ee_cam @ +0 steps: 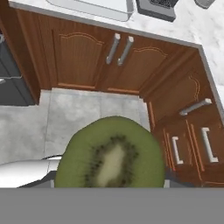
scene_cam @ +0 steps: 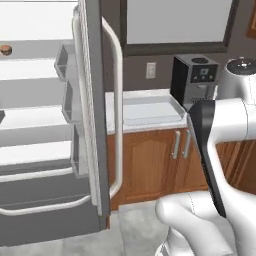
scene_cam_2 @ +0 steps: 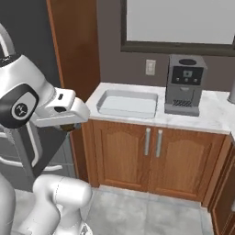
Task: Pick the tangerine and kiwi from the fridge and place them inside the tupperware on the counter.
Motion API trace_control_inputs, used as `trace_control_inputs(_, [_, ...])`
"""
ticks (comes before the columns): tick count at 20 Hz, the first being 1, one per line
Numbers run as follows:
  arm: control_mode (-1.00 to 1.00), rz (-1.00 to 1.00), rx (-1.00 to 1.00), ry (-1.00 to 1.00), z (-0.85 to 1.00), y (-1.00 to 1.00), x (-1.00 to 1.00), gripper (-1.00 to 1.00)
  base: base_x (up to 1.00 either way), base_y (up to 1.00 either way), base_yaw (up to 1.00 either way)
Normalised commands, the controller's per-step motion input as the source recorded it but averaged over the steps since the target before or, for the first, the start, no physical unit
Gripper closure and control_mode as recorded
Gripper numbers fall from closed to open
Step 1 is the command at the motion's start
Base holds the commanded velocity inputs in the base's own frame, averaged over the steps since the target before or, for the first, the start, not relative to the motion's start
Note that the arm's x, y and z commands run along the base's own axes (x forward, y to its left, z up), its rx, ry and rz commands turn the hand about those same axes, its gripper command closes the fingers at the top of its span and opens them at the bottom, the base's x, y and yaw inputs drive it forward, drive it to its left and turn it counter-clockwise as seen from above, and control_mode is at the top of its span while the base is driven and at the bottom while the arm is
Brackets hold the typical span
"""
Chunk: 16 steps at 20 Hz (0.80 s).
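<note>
gripper [scene_cam_2: 69, 125] is clamped on the kiwi [ee_cam: 114, 153]; in the hand view its cut green face with the pale core sits right at the fingers, above the floor in front of the cabinet. from the right base view the hand hangs level with the counter [scene_cam_2: 211, 117] edge, just left of it, a dark lump showing under the hand. tupperware [scene_cam_2: 127, 103] sits on the counter beside the coffee machine [scene_cam_2: 183, 85], well apart from the hand. fridge [scene_cam: 95, 115] door stands open, shelves and door bins visible. tangerine [scene_cam: 6, 49] rests on an upper shelf at the far left. cabinet [scene_cam_2: 151, 156] has 2 doors, both shut.
</note>
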Motion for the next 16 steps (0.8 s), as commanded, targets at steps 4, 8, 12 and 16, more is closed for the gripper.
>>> trace_control_inputs(4, [1.00, 0.00, 0.00, 0.00, 0.00, 0.00, 0.00, 1.00, 0.65, -0.51, 0.39])
trace_control_inputs(8, [1.00, 0.00, 0.00, 0.00, 0.00, 0.00, 0.00, 1.00, 0.69, -0.50, 0.37])
trace_control_inputs(12, [1.00, 0.00, 0.00, 0.00, 0.00, 0.00, 0.00, 1.00, 0.58, -0.49, 0.21])
trace_control_inputs(16, [1.00, 0.00, 0.00, 0.00, 0.00, 0.00, 0.00, 1.00, 0.53, -0.48, 0.03])
